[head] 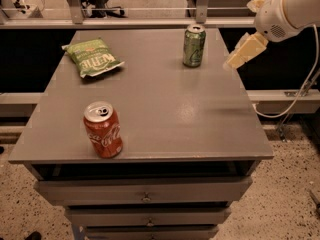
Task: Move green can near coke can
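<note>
While the gripper hung empty beside the far right edge of the desk, its opening unclear, the upright green can looked light, slick, best gripped mid-body.

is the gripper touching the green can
No, the gripper hangs in the air right of the upright green can, with a gap between them.
</note>
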Action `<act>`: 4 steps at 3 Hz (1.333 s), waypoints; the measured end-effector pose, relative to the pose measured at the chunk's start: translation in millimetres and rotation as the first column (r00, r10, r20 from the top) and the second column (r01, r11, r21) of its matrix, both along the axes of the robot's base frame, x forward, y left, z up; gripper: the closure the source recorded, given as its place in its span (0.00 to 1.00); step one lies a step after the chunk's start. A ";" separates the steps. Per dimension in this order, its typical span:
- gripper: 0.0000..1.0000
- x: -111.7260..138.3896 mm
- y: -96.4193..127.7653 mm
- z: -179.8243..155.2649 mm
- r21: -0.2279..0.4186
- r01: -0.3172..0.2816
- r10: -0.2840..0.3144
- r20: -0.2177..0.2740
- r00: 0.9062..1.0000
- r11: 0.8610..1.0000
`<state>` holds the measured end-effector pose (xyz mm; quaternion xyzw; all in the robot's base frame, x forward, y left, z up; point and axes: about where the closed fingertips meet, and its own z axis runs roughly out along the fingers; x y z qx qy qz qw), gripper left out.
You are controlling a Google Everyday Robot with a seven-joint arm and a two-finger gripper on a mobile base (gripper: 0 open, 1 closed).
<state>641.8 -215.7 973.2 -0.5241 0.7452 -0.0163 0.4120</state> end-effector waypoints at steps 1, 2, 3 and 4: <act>0.00 13.9 2.8 -8.2 0.048 0.033 -0.034 0.018 0.999 0.998; 0.00 65.1 25.1 -31.6 0.217 0.088 -0.098 0.033 0.995 0.972; 0.00 87.4 40.0 -42.2 0.296 0.105 -0.117 0.024 0.993 0.949; 0.00 104.2 57.6 -53.9 0.391 0.108 -0.116 -0.002 0.993 0.914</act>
